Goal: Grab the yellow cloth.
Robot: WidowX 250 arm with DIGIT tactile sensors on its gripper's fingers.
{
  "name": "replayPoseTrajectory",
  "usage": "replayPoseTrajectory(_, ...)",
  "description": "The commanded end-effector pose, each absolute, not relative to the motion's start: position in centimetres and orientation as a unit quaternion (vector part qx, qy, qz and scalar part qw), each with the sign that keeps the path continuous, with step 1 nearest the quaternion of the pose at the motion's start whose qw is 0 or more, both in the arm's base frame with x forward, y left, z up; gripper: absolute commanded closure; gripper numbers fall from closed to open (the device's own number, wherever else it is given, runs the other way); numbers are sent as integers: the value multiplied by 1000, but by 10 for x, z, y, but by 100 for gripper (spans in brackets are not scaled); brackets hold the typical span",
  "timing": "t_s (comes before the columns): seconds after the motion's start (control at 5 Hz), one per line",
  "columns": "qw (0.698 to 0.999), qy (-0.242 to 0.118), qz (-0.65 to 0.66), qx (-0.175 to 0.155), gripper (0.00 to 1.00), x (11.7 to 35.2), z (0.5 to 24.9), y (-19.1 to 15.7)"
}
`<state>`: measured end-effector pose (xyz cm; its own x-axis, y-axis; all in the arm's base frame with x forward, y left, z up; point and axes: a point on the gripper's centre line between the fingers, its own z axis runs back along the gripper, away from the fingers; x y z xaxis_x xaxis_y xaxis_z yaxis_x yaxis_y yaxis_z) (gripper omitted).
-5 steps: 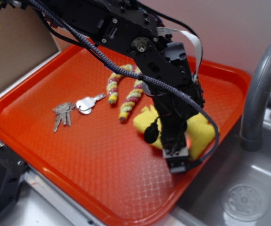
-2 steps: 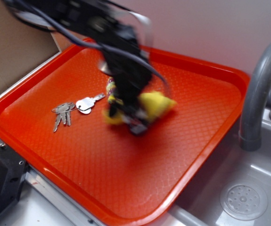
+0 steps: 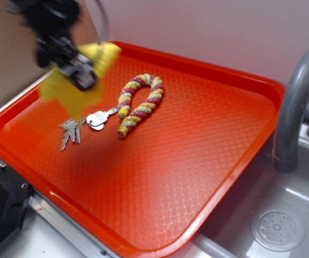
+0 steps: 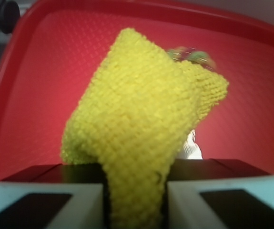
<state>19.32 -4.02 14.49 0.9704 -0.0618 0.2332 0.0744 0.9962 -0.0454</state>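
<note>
The black robot gripper (image 3: 81,75) is pinching the bright yellow fuzzy terry cloth (image 3: 71,86) between its two white-padded fingers (image 4: 44,202), and the cloth is hanging in the air above the far left corner of the orange-red textured plastic tray (image 3: 197,177). Just below the cloth, a bunch of silver metal keys (image 3: 84,124) is lying on the tray, with a twisted yellow, red and green striped rope (image 3: 138,105) beside the keys toward the tray's middle.

Bright yellow cloth (image 4: 137,129); orange-red tray (image 3: 197,161), diamond-grid texture; rope (image 3: 139,103) striped yellow, red, green; silver keys (image 3: 84,124); grey faucet (image 3: 294,107).
</note>
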Motion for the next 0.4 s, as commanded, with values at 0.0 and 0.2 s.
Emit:
replayPoseTrajectory(0.0,992,-121,36,5,100,195,192,-65)
replayPoseTrajectory(0.2,994,-103,26,11,100,200,176,-68)
